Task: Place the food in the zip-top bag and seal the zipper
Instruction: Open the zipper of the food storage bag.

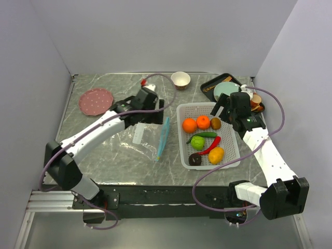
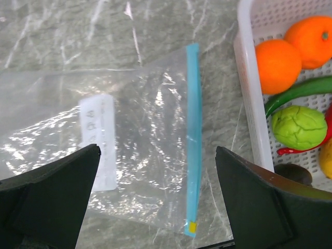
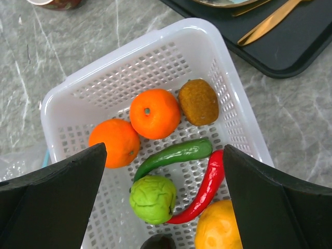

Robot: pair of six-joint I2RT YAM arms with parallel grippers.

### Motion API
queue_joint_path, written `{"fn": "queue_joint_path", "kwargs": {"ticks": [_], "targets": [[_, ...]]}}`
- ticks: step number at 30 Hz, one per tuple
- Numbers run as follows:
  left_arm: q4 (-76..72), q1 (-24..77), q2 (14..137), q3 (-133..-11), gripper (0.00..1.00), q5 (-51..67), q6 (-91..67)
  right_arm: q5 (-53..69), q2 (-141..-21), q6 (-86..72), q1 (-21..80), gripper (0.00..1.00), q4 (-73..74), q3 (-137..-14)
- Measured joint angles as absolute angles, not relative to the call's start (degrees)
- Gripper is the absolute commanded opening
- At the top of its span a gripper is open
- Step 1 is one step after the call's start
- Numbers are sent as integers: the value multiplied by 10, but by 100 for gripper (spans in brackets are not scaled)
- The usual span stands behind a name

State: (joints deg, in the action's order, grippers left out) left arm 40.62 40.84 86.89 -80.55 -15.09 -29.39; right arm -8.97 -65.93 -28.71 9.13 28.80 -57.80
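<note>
The clear zip-top bag (image 1: pixel 148 136) lies flat and empty on the table, its teal zipper (image 1: pixel 163 136) facing the white basket (image 1: pixel 182 140). My left gripper (image 1: pixel 150 119) is open and hovers over the bag (image 2: pixel 140 155), with the zipper (image 2: pixel 193 135) between its fingers. All the food is in the basket: two oranges (image 3: pixel 115 142) (image 3: pixel 154 113), kiwi (image 3: pixel 198 101), green chili (image 3: pixel 176 155), red chili (image 3: pixel 205 189), green round fruit (image 3: pixel 152 198), yellow-orange fruit (image 3: pixel 218 228) and the dark round fruit or vegetable. My right gripper (image 3: pixel 163 155) is open and empty above the basket.
A pink plate (image 1: pixel 96 100) sits at the back left. A tan bowl (image 1: pixel 180 79) stands at the back middle. A black tray (image 1: pixel 207 84) holding a teal plate (image 1: pixel 226 90) and gold cutlery sits behind the basket. Walls close in both sides.
</note>
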Motion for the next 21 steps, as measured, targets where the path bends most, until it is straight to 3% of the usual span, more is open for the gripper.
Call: {"fn": "queue_joint_path", "kwargs": {"ticks": [21], "targets": [[402,474,943,-789,98,-146,-308,-73,-671,-306,91,100,288,-578]]}}
